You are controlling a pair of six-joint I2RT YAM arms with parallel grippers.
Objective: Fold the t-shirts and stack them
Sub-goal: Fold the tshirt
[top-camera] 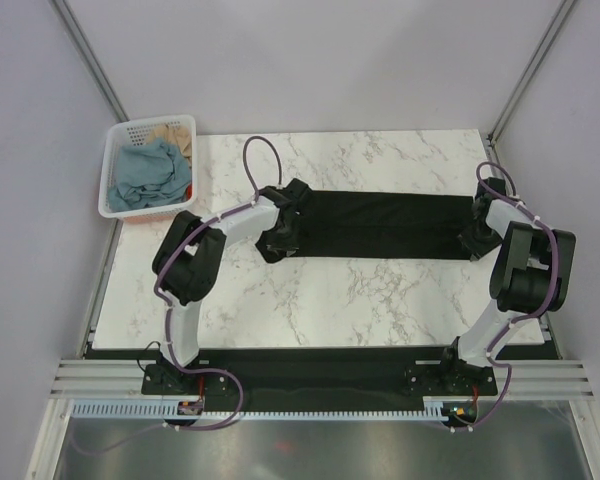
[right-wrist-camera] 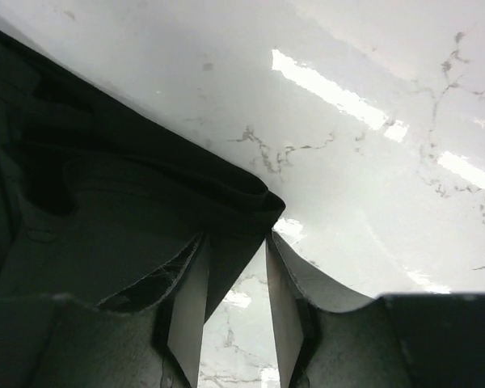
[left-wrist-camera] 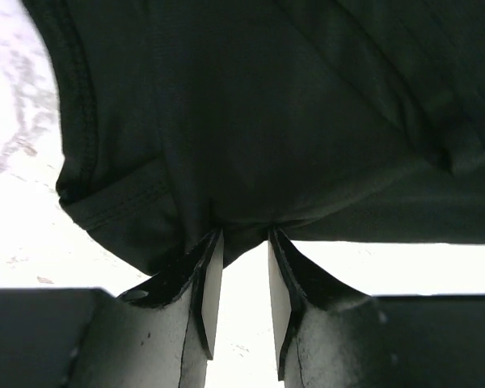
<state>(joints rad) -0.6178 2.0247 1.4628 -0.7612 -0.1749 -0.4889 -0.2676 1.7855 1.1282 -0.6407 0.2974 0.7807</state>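
Ends of the long, smooth black t-shirt (top-camera: 380,225) sit at the part-open left claw (left-wrist-camera: 244,234) and right claw (right-wrist-camera: 236,238).

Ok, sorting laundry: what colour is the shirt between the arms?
Plain black fabric t-shirt; clearest from top view.

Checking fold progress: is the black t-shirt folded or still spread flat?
Folded. The black t-shirt lies as a long narrow band across the marble table, and both wrist views show doubled layers at its ends.
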